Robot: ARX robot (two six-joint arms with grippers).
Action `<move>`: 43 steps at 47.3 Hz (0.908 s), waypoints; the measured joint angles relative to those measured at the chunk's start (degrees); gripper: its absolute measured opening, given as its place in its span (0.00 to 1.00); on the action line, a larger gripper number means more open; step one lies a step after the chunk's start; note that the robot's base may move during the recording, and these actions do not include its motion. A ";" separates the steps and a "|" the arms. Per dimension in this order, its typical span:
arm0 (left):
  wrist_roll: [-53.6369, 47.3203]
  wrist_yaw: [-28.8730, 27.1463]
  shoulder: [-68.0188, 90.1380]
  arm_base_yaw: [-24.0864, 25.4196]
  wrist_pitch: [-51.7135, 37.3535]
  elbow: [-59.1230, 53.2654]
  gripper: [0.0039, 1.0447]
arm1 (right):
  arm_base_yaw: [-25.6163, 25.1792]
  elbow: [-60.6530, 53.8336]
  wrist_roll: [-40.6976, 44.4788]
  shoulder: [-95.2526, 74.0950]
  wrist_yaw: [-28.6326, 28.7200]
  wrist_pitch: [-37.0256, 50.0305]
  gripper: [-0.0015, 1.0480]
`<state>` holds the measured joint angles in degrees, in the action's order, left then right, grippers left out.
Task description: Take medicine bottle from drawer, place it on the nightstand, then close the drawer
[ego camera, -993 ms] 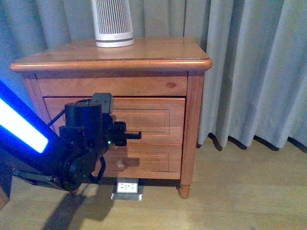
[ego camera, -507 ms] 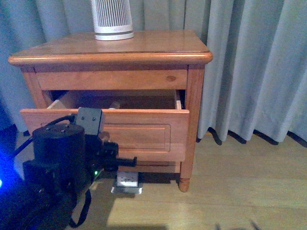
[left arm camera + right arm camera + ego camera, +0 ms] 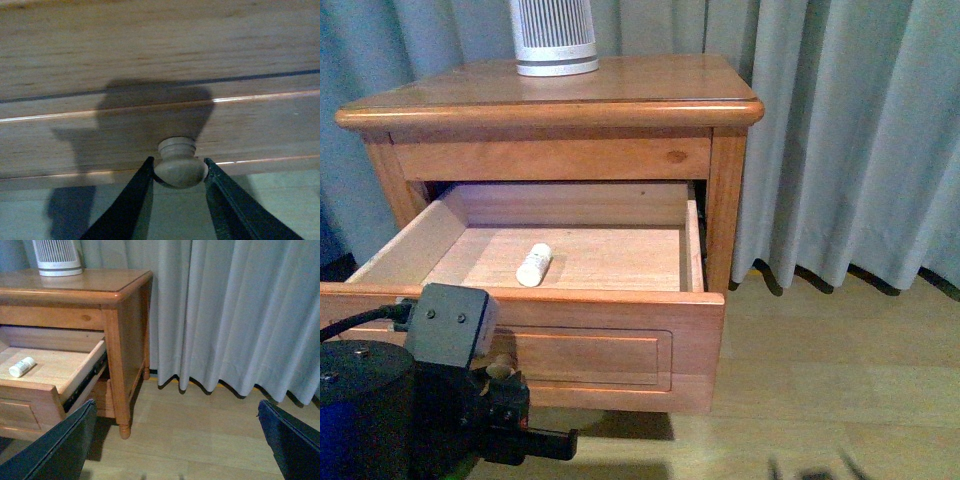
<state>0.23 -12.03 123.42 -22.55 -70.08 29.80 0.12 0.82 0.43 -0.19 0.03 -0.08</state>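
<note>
The nightstand [image 3: 550,100] stands before grey curtains. Its upper drawer [image 3: 580,350] is pulled far out, pale inside. The small white medicine bottle [image 3: 533,265] lies on its side on the drawer floor, left of middle; it also shows in the right wrist view [image 3: 22,366]. My left gripper [image 3: 179,172] is shut on the round wooden drawer knob [image 3: 180,166], one black finger on each side. In the front view the knob [image 3: 500,372] shows just beside the left arm's black body. My right gripper [image 3: 175,440] is open and empty over the wood floor, to the right of the nightstand [image 3: 120,295].
A large white ribbed cylinder [image 3: 554,38] stands at the back of the nightstand top. Grey curtains [image 3: 840,130] hang behind and to the right. Wood floor [image 3: 840,380] lies right of the drawer. The nightstand's front right leg [image 3: 124,427] is near my right gripper.
The upper drawer has come from closed to far out, with my left gripper on its knob moving toward the camera. The medicine bottle inside has come into view.
</note>
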 joint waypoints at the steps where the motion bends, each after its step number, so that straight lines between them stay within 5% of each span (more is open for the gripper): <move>1: 0.00 0.26 -0.13 0.00 0.11 -0.31 0.35 | 0.00 0.00 0.00 0.00 0.00 0.00 0.93; 19: 0.37 1.49 -18.01 4.48 13.07 -6.78 0.95 | 0.00 0.00 0.00 0.00 0.00 0.00 0.93; 33: -1.73 3.80 -45.59 8.28 36.13 -7.78 0.94 | 0.00 0.00 0.00 0.00 0.00 0.00 0.93; 43: -5.60 4.04 -53.44 11.17 36.09 -5.40 0.94 | 0.00 0.00 0.00 0.00 0.00 0.00 0.93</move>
<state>-5.37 -7.99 69.98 -11.38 -34.00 24.40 0.12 0.82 0.43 -0.19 0.03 -0.08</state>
